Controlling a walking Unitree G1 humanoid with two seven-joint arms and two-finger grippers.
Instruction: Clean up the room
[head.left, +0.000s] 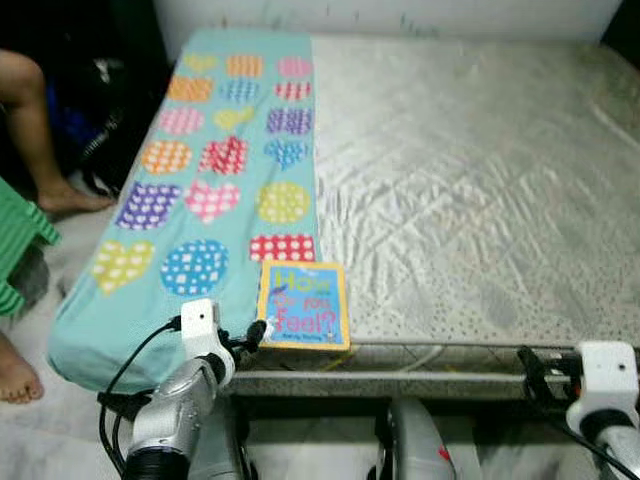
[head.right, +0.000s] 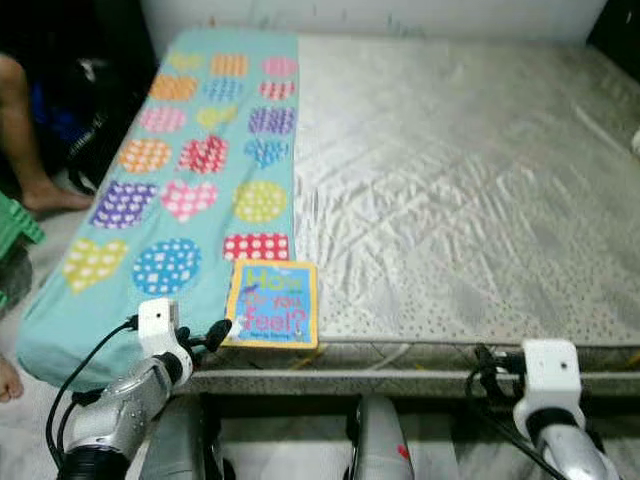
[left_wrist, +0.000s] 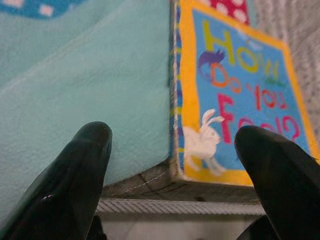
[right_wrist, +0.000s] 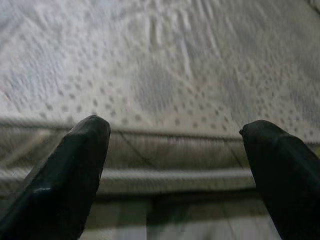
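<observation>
book flat at the near edge of the bed, cover up, yellow border, blue face with the words "how do you feel?" and a small white rabbit. lying partly on the blanket, partly on the bare mattress, its near edge flush with the mattress edge. blanket teal, printed with dotted and checked hearts, circles and squares in many colours, spread along the left side of the bed from the far end to the near one. rest of the mattress pale grey, quilted, speckled with small dots near the front.

left pincer raised to the bed's near edge, tips just beside the book's near left corner, apparently not touching it. in the left wrist view, 2 black fingers spread wide, the book's corner and a strip of blanket between them, nothing gripped.

right pincer held high before the mattress edge, well to the right of the book. in the right wrist view, fingers wide apart, facing the mattress side seam, holding nothing.

person's bare leg and foot on the floor to the left of the bed; another foot nearer the robot. green ribbed thing at the far left edge, between the 2 feet.
</observation>
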